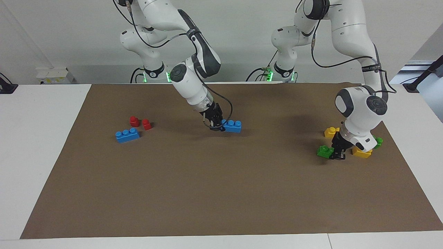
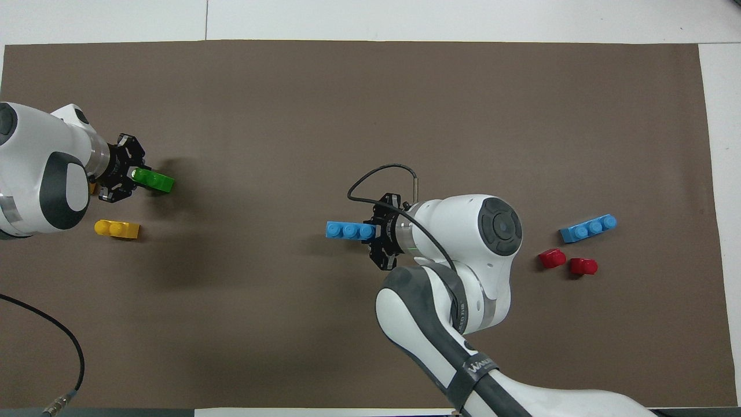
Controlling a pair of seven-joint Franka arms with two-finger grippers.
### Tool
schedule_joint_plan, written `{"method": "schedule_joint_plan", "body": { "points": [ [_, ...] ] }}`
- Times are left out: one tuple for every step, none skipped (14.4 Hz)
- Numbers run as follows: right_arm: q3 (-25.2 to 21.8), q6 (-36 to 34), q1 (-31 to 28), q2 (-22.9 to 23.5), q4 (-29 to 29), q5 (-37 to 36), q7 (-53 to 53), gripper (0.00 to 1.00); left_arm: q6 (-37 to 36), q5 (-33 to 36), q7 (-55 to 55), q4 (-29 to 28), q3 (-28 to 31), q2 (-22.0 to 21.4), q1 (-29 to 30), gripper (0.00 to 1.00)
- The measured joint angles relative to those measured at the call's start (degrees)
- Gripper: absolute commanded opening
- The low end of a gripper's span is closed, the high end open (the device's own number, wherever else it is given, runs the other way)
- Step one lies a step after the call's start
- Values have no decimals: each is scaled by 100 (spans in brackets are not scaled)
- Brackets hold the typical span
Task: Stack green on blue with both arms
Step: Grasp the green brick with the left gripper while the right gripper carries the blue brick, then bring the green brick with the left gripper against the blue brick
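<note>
My right gripper is shut on one end of a blue three-stud brick and holds it level, low over the middle of the brown mat. In the overhead view the right gripper has the blue brick sticking out toward the left arm's end. My left gripper is shut on a green two-stud brick, low at the mat near the left arm's end. It also shows in the overhead view: left gripper, green brick.
A second blue brick and two small red pieces lie toward the right arm's end. Two yellow bricks and a second green brick lie close around the left gripper.
</note>
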Motion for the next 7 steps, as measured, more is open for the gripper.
{"method": "schedule_joint_plan", "body": {
  "points": [
    [3,155,123,54,-62,271,-257,0,-153,0,-190,14,-31,-107,-20,0],
    [5,272,194,122,-96,615,-598,0,-360,-1,-403,24,-47,-255,-83,0],
    [5,343,225,199,-106,985,-988,0,-577,-8,-642,29,-55,-417,-180,0],
    [3,379,230,272,-106,1312,-1374,0,-788,-24,-930,32,-63,-586,-318,0],
    [-8,381,229,331,-106,1555,-1687,0,-951,-44,-1234,32,-71,-734,-490,0],
    [-21,381,227,377,-106,1702,-1883,0,-1077,-52,-1587,30,-76,-857,-689,0],
    [-31,382,226,403,-105,1758,-1963,0,-1172,-55,-1993,28,-82,-957,-906,0]
  ]
}}
